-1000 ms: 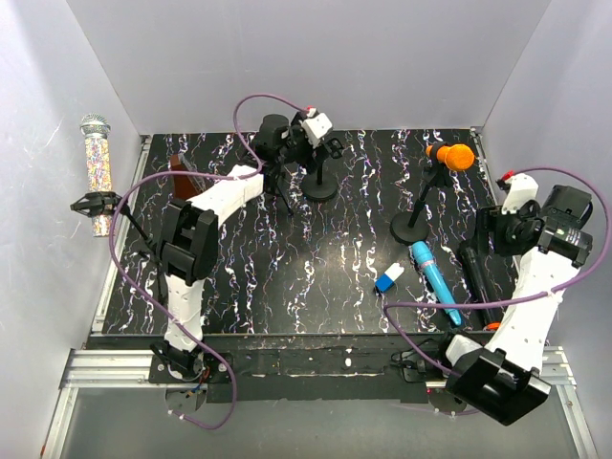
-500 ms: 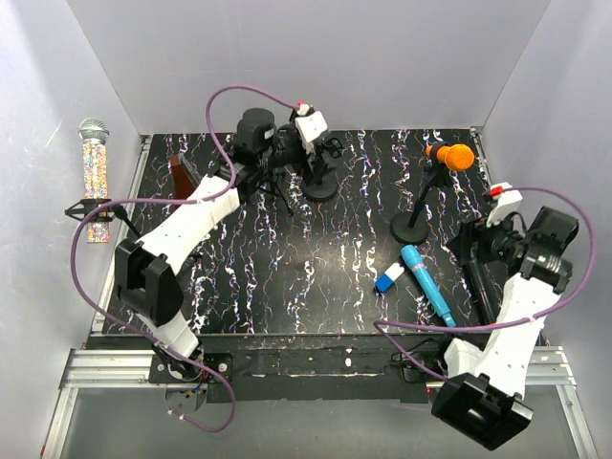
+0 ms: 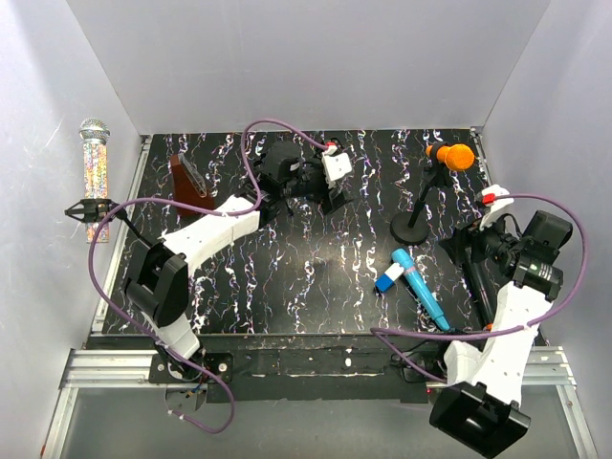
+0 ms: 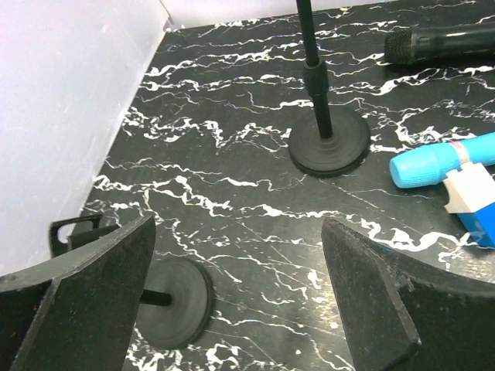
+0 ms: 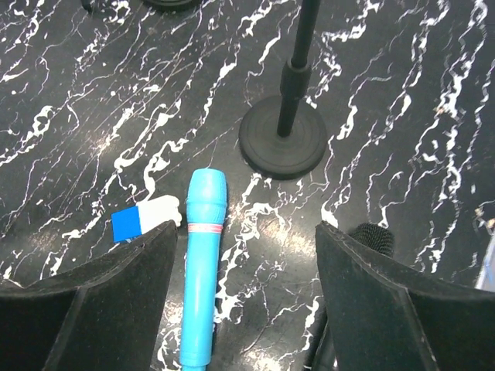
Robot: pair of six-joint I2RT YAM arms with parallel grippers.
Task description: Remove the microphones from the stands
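An orange-headed microphone [image 3: 455, 156] sits clipped on a black stand whose round base [image 3: 409, 227] rests at the back right of the table. A glittery microphone [image 3: 94, 164] stands in a tripod clip [image 3: 91, 208] off the table's left edge. My left gripper [image 3: 332, 196] is open and empty at the back middle; its wrist view [image 4: 240, 301] looks at the stand base [image 4: 329, 147] from well above. My right gripper [image 3: 461, 249] is open and empty just right of that stand, and in its wrist view [image 5: 244, 294] it hangs over the tabletop below the base [image 5: 282, 143].
A blue microphone [image 3: 418, 287] [image 5: 203, 263] and a black microphone [image 3: 478, 282] [image 5: 375, 236] lie loose at the front right. A small blue-and-white block [image 3: 387, 279] lies beside the blue one. A second small stand base [image 4: 174, 297] sits under my left gripper. A brown object [image 3: 188, 177] lies back left.
My left arm swung its gripper right and forward from the back stand towards the table's middle. My right gripper moved left towards the orange microphone's stand. The blue microphone shifted slightly left.
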